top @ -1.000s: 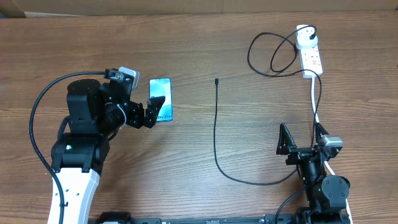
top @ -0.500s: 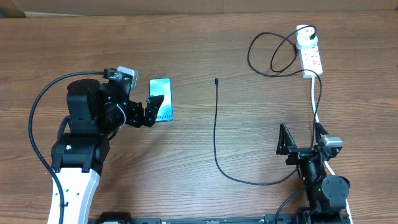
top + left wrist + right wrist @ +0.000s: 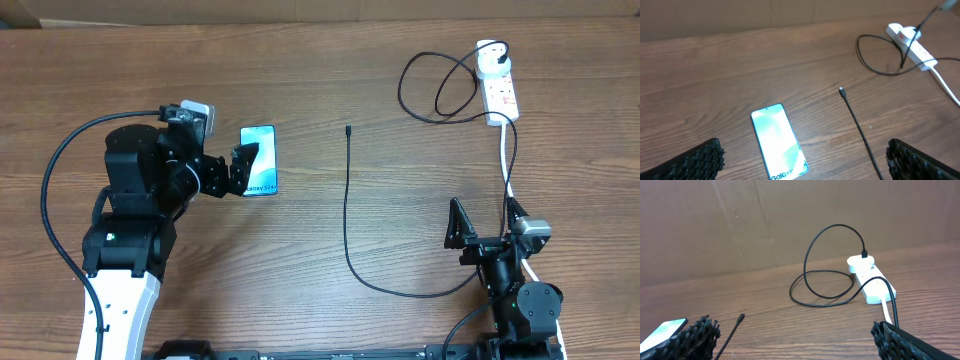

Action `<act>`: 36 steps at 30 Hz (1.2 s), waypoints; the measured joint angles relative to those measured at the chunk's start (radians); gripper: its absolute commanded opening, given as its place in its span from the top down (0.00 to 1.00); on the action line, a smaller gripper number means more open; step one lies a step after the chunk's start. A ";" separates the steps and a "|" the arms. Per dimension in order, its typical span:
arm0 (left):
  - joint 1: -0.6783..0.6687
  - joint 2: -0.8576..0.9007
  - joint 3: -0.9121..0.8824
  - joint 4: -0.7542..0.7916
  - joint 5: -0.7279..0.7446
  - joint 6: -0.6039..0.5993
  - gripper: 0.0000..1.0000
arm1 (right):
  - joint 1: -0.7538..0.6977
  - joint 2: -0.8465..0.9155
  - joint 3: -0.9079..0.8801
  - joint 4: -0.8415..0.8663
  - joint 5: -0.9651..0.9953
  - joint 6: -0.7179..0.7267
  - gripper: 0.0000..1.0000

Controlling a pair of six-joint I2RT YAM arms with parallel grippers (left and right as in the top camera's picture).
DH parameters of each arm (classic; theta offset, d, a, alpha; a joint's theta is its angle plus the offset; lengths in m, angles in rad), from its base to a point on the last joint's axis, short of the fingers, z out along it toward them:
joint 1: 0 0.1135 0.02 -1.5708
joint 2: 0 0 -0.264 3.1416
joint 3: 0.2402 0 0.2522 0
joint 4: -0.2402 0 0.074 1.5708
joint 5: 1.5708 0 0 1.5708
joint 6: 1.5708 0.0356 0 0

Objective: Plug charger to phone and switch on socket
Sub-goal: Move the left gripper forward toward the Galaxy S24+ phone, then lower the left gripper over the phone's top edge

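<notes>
The phone point(image 3: 260, 160) lies face up on the wooden table, its screen light blue; it also shows in the left wrist view point(image 3: 777, 140). My left gripper point(image 3: 242, 168) is open and empty, hovering at the phone's left edge, jaws wide apart point(image 3: 807, 162). The charger cable point(image 3: 347, 200) runs from its plug tip point(image 3: 348, 130) down, curves right and goes up to the white adapter point(image 3: 488, 62) in the socket strip point(image 3: 502, 95). My right gripper point(image 3: 485, 225) is open and empty near the front right, jaws wide point(image 3: 800, 340). The plug tip also shows in both wrist views point(image 3: 841, 91) point(image 3: 741, 316).
The strip's thick white cord point(image 3: 506, 165) runs down toward my right arm. The black cable loops point(image 3: 440, 85) left of the strip. A brown cardboard wall point(image 3: 790, 220) stands behind the table's far edge.
My left gripper has shifted slightly toward the far side and turned a little beside the phone. The right arm, phone and cable have not moved.
</notes>
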 measured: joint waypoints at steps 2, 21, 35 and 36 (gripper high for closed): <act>0.000 0.000 0.000 0.009 -0.016 -0.007 0.00 | 0.000 0.000 0.000 0.000 -0.001 0.000 0.00; -0.042 0.161 0.285 -0.281 -0.185 -0.092 0.04 | 0.000 0.000 0.000 0.000 0.000 0.000 0.00; -0.151 0.395 0.343 -0.352 -0.221 -0.268 0.08 | 0.000 0.000 0.000 0.000 0.000 0.000 0.00; -0.157 0.417 0.343 -0.351 -0.221 -0.274 0.09 | 0.000 0.000 0.000 0.000 -0.001 0.000 0.00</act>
